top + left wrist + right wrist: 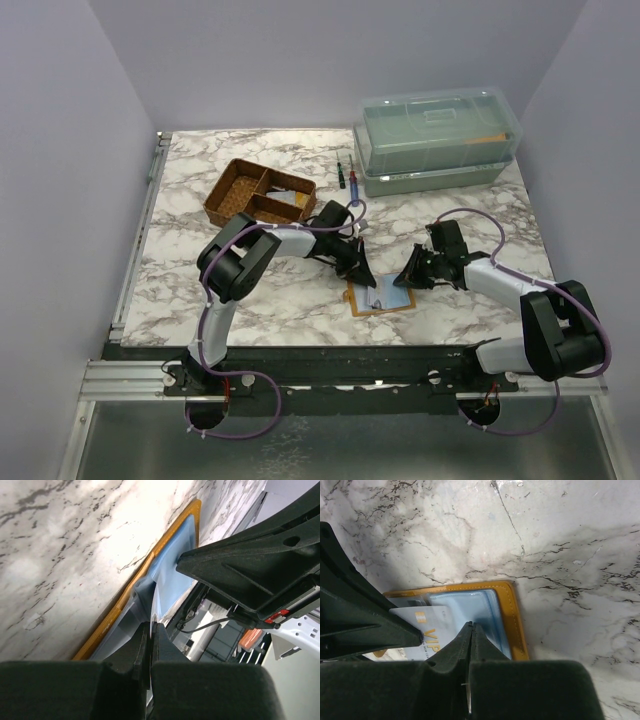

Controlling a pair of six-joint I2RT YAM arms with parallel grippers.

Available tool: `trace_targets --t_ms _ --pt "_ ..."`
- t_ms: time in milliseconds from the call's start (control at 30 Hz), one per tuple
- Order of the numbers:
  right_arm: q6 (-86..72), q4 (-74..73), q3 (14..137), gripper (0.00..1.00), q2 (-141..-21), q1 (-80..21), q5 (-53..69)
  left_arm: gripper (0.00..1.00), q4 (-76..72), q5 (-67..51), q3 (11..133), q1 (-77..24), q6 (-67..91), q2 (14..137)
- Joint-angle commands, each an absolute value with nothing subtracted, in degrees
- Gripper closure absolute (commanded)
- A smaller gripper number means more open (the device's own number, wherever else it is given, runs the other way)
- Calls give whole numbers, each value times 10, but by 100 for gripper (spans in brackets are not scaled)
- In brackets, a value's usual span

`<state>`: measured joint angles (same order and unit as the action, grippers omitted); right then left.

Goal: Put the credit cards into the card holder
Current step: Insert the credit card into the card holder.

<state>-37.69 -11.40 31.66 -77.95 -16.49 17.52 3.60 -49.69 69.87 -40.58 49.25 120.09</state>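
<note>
The card holder [392, 300] lies open on the marble, orange rim up and pale blue inner face showing; it also shows in the left wrist view [176, 572] and the right wrist view [506, 611]. My left gripper [360, 273] [151, 625] is shut on a whitish credit card [155, 597], seen edge-on. The right wrist view shows that card [432, 622], marked "VIP", over the wallet's left half; whether it sits in a slot is unclear. My right gripper [404, 279] [471, 625] is shut, its tips down on the blue inner face.
A brown compartment tray [232, 190] stands behind the left arm, with a pale card [290, 198] in one compartment. A clear lidded box [437, 140] sits at the back right. Two screwdrivers [346, 175] lie beside it. A rail [140, 235] runs along the table's left edge.
</note>
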Motion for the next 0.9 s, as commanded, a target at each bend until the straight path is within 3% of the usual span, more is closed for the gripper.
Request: trace_targets --t_ms 0,367,600,867 --pt "-378 -119 299 98 -779 -164 157 100 -16 -470 679 -401 520 1210" --pt "-390 -124 299 97 -773 -164 156 100 -77 -441 640 -400 563 1201" --pt "-389 -209 336 75 -736 -164 96 100 -89 -423 629 -401 566 1198" --pt "-403 -218 324 72 -736 -163 96 100 -91 -415 624 -400 565 1200"
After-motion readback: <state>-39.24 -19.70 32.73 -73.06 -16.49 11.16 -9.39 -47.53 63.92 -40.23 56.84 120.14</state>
